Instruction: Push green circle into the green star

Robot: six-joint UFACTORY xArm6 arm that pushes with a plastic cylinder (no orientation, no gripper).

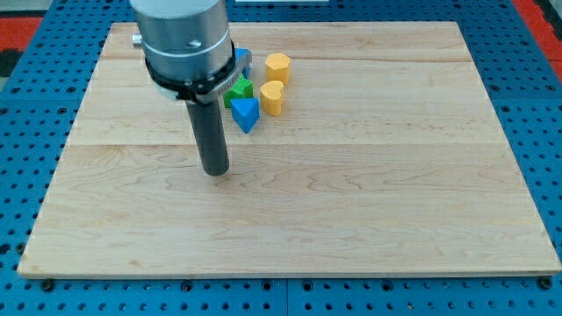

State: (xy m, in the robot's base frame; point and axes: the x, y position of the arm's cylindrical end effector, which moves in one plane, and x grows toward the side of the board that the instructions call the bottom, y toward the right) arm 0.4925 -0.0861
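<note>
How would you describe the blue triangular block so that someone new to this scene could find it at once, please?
Start at the wooden board and find the block cluster near its top, just right of my tip's rod. The blue triangle is the cluster's lowest block, below the green block and left of a yellow block. It alone is blue and wedge-shaped.

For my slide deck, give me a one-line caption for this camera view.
My tip rests on the wooden board, below-left of a cluster: green block, two blue blocks, two yellow blocks.
</note>
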